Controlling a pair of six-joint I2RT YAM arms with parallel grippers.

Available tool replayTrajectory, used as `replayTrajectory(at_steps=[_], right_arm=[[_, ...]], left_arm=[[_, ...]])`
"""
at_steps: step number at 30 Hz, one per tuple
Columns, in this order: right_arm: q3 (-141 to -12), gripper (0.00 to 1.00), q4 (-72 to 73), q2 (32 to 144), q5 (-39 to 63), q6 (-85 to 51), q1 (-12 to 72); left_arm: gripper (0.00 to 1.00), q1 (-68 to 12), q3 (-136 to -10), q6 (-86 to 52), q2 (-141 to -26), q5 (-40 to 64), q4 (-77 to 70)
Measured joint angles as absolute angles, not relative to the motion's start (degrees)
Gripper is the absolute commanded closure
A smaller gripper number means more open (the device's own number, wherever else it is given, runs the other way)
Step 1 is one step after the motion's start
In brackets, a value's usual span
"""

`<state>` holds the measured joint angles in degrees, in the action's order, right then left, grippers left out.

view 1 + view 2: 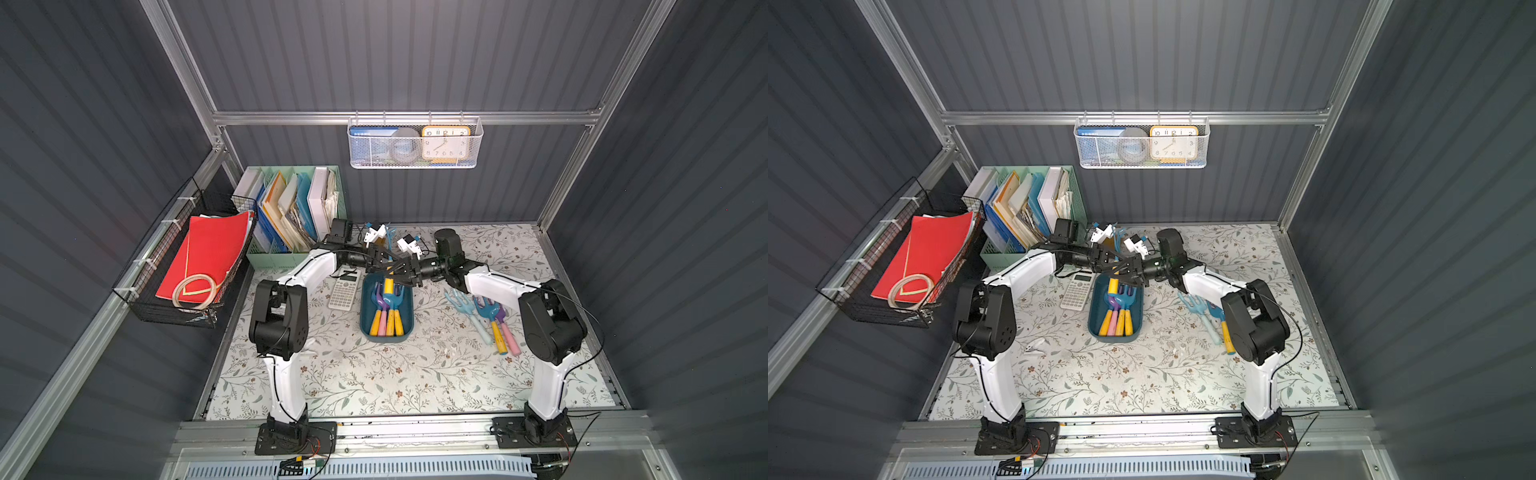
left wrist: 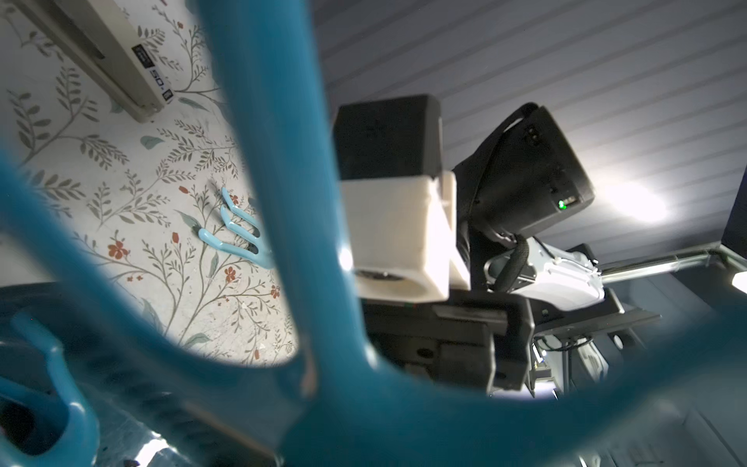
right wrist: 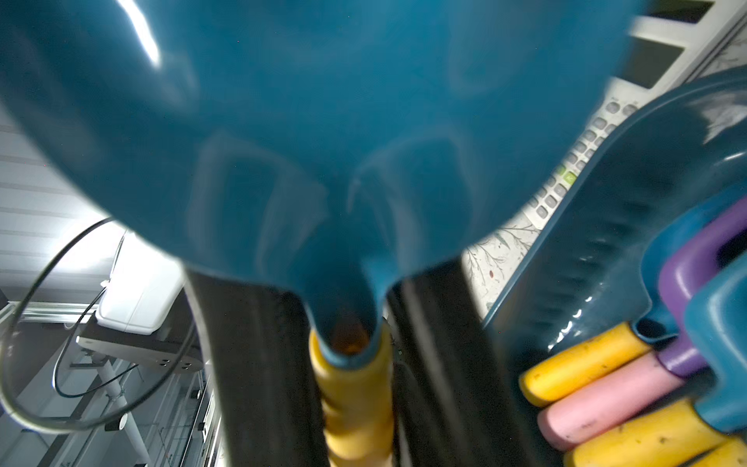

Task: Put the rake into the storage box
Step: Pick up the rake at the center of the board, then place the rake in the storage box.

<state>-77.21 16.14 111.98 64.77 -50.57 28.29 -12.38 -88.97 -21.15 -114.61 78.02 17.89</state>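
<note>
While the rake (image 1: 388, 286) hangs handle-down over the far end of the storage box (image 1: 386, 338) | right gripper (image 3: 345, 315) clamps its yellow handle | left gripper (image 1: 386, 261) at the blue head, closure unclear | judged light, rigid, glossy plastic; ribbed handle offers the surest hold

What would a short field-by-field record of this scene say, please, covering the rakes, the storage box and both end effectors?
held rake: teal head, yellow handle, above the far end of the storage box
right end effector: shut on the rake's yellow handle
left end effector: at the rake's head; grip unclear
in the box: four tools, yellow and pink handles
on the table: three rakes beside the right arm; calculator beside the box
</note>
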Motion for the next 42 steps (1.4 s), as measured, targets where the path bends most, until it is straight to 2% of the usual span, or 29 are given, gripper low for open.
replayTrajectory(at_steps=[5,7,9,12,18,21,27,42], right_arm=[[-78.1,0.81,12.1,112.0,64.1,-47.5,28.3],[-78.5,0.71,10.1,111.9,63.3,-46.0,28.3],[-79.0,0.54,6.0,111.4,61.1,-43.8,28.3],[-79.2,0.47,-3.7,108.8,54.4,-38.9,28.4],[-78.4,0.47,-14.3,101.2,36.0,-32.6,27.3],[-77.6,0.48,-15.5,99.4,30.8,-31.9,26.6],[-76.7,0.48,-17.2,100.3,27.1,-31.8,26.0],[-76.0,0.49,-17.7,100.6,26.7,-31.4,26.0]], left_arm=[[1.0,-12.4,-88.9,-21.1,-114.9,77.3,18.7],[1.0,-12.4,-88.9,-20.8,-114.9,76.4,19.3],[1.0,-12.7,-89.3,-19.7,-114.9,73.1,21.6],[1.0,-12.7,-90.5,-18.2,-114.8,63.4,26.5],[1.0,-13.0,-91.5,-16.7,-114.8,41.4,38.3],[1.0,-14.1,-92.6,-15.8,-114.8,35.3,44.5],[1.0,-16.7,-93.3,-14.7,-114.8,32.1,50.7],[1.0,-19.7,-94.7,-13.2,-115.8,28.2,57.8]])
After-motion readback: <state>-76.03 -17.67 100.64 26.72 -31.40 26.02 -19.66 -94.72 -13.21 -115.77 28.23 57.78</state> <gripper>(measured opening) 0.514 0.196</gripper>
